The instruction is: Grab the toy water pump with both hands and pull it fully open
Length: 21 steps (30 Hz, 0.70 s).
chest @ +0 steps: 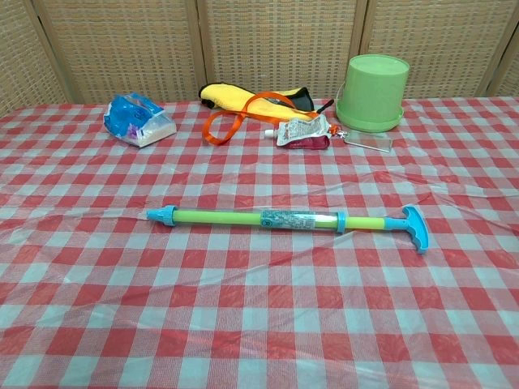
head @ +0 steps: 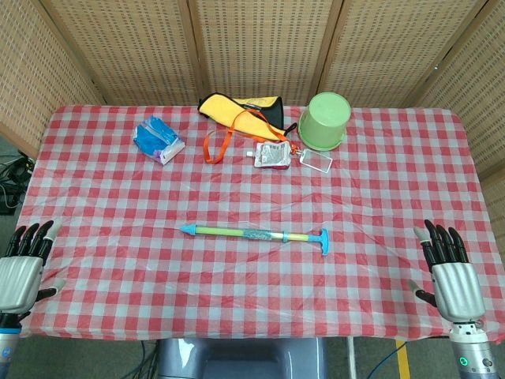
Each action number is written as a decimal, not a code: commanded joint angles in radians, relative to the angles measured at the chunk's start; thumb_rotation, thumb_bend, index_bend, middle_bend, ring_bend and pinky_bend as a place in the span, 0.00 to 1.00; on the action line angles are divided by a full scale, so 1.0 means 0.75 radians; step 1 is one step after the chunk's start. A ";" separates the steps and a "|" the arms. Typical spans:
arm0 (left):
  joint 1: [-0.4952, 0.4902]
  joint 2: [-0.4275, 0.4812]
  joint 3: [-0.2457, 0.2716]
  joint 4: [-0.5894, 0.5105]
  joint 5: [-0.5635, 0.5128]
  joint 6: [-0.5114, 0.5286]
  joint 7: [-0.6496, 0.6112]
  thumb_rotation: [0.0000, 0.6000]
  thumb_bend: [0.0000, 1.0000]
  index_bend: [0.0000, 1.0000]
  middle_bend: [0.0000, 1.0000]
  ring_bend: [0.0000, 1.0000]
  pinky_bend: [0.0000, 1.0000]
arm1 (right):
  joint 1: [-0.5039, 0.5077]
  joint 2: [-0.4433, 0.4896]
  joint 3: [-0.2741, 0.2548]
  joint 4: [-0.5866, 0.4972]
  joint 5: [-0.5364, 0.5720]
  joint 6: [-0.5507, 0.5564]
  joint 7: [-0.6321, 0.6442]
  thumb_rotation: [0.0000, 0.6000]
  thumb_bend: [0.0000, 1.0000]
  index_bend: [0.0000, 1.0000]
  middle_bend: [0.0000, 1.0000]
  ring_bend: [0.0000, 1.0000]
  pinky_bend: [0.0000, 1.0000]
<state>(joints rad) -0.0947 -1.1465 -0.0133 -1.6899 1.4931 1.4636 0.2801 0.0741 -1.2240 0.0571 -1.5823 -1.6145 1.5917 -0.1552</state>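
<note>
The toy water pump [head: 254, 234] lies flat across the middle of the checked tablecloth, a green and yellow tube with a blue nozzle at its left end and a blue T-handle [head: 323, 241] at its right. The chest view shows the pump [chest: 284, 219] and its handle [chest: 415, 228] untouched. My left hand [head: 22, 268] hovers at the table's front left corner, fingers spread, holding nothing. My right hand [head: 450, 272] hovers at the front right corner, likewise spread and empty. Both hands are far from the pump and appear only in the head view.
Along the far side sit a blue tissue pack [head: 158, 140], a yellow pouch with an orange lanyard [head: 241, 110], a drink pouch [head: 272, 154], a clear card holder [head: 316, 162] and an upturned green bucket [head: 325, 120]. Wicker screens stand behind the table.
</note>
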 commanded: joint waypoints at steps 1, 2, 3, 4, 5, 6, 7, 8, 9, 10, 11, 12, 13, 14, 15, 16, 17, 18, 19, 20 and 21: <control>-0.003 0.001 0.003 -0.006 0.000 -0.010 -0.009 1.00 0.11 0.00 0.00 0.00 0.00 | 0.000 0.003 -0.002 -0.005 0.005 -0.009 -0.007 1.00 0.08 0.02 0.00 0.00 0.00; -0.005 0.003 0.005 -0.009 0.001 -0.015 -0.015 1.00 0.11 0.00 0.00 0.00 0.00 | 0.001 0.004 -0.003 -0.006 0.007 -0.013 -0.009 1.00 0.08 0.02 0.00 0.00 0.00; -0.005 0.004 0.006 -0.009 0.001 -0.017 -0.016 1.00 0.11 0.00 0.00 0.00 0.00 | 0.001 0.005 -0.004 -0.006 0.007 -0.016 -0.010 1.00 0.08 0.02 0.00 0.00 0.00; -0.005 0.005 0.006 -0.009 0.001 -0.018 -0.015 1.00 0.11 0.00 0.00 0.00 0.00 | 0.002 0.005 -0.006 -0.008 0.005 -0.019 -0.011 1.00 0.08 0.02 0.00 0.00 0.00; -0.005 0.005 0.005 -0.010 0.000 -0.016 -0.013 1.00 0.11 0.00 0.00 0.00 0.00 | 0.003 0.005 -0.007 -0.009 0.000 -0.018 -0.010 1.00 0.08 0.03 0.00 0.00 0.00; -0.004 0.006 0.004 -0.011 -0.001 -0.014 -0.012 1.00 0.11 0.00 0.00 0.00 0.00 | 0.003 0.005 -0.007 -0.010 -0.005 -0.015 -0.009 1.00 0.08 0.03 0.00 0.00 0.00; -0.004 0.006 0.003 -0.013 -0.001 -0.012 -0.013 1.00 0.11 0.00 0.00 0.00 0.00 | 0.002 0.004 -0.007 -0.010 -0.011 -0.009 -0.007 1.00 0.08 0.05 0.00 0.00 0.00; -0.004 0.007 0.002 -0.013 -0.001 -0.010 -0.013 1.00 0.11 0.00 0.00 0.00 0.00 | 0.002 0.002 -0.006 -0.010 -0.015 -0.005 -0.006 1.00 0.08 0.06 0.00 0.00 0.00; -0.004 0.007 0.001 -0.013 0.000 -0.009 -0.013 1.00 0.11 0.00 0.00 0.00 0.00 | 0.001 0.001 -0.006 -0.009 -0.018 -0.001 -0.005 1.00 0.08 0.06 0.00 0.00 0.00; -0.004 0.008 0.000 -0.013 0.000 -0.008 -0.011 1.00 0.11 0.00 0.00 0.00 0.00 | 0.001 0.000 -0.006 -0.009 -0.023 0.003 -0.004 1.00 0.08 0.07 0.00 0.00 0.00; -0.004 0.008 0.000 -0.013 -0.001 -0.008 -0.010 1.00 0.11 0.00 0.00 0.00 0.00 | 0.000 -0.001 -0.007 -0.009 -0.027 0.006 -0.005 1.00 0.08 0.07 0.00 0.00 0.00; -0.004 0.008 0.000 -0.012 -0.001 -0.008 -0.009 1.00 0.11 0.00 0.00 0.00 0.00 | 0.000 -0.001 -0.007 -0.009 -0.028 0.006 -0.006 1.00 0.08 0.07 0.00 0.00 0.00; -0.005 0.008 0.000 -0.012 -0.001 -0.010 -0.009 1.00 0.11 0.00 0.00 0.00 0.00 | 0.000 -0.002 -0.008 -0.009 -0.029 0.006 -0.007 1.00 0.08 0.07 0.00 0.00 0.00; -0.005 0.007 0.000 -0.012 -0.001 -0.010 -0.008 1.00 0.11 0.00 0.00 0.00 0.00 | 0.000 -0.002 -0.008 -0.010 -0.029 0.006 -0.008 1.00 0.08 0.07 0.00 0.00 0.00; -0.005 0.007 0.001 -0.012 -0.002 -0.012 -0.008 1.00 0.11 0.00 0.00 0.00 0.00 | 0.000 -0.003 -0.008 -0.010 -0.028 0.004 -0.011 1.00 0.08 0.07 0.00 0.00 0.00; -0.007 0.006 0.002 -0.009 -0.004 -0.017 -0.005 1.00 0.11 0.00 0.00 0.00 0.00 | 0.000 -0.003 -0.010 -0.012 -0.027 0.001 -0.014 1.00 0.08 0.07 0.00 0.00 0.00; -0.007 0.005 0.003 -0.009 -0.005 -0.019 -0.003 1.00 0.11 0.00 0.00 0.00 0.00 | 0.000 -0.003 -0.010 -0.014 -0.027 0.000 -0.015 1.00 0.08 0.08 0.00 0.00 0.00; -0.008 0.005 0.003 -0.009 -0.007 -0.022 -0.002 1.00 0.11 0.00 0.00 0.00 0.00 | 0.001 -0.004 -0.010 -0.014 -0.028 -0.001 -0.017 1.00 0.08 0.09 0.00 0.00 0.00; -0.007 0.004 0.003 -0.010 -0.009 -0.023 0.000 1.00 0.11 0.00 0.00 0.00 0.00 | 0.002 -0.006 -0.011 -0.016 -0.032 -0.002 -0.018 1.00 0.08 0.10 0.00 0.00 0.00; -0.007 0.004 0.003 -0.011 -0.009 -0.021 0.002 1.00 0.11 0.00 0.00 0.00 0.00 | 0.003 -0.008 -0.012 -0.018 -0.034 -0.003 -0.016 1.00 0.08 0.11 0.00 0.00 0.00; -0.006 0.005 0.003 -0.013 -0.009 -0.019 0.003 1.00 0.11 0.00 0.00 0.00 0.00 | 0.005 -0.011 -0.012 -0.020 -0.038 -0.004 -0.013 1.00 0.08 0.12 0.00 0.00 0.00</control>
<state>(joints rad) -0.0995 -1.1431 -0.0111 -1.6989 1.4863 1.4489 0.2819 0.0769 -1.2305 0.0485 -1.5962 -1.6411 1.5893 -0.1664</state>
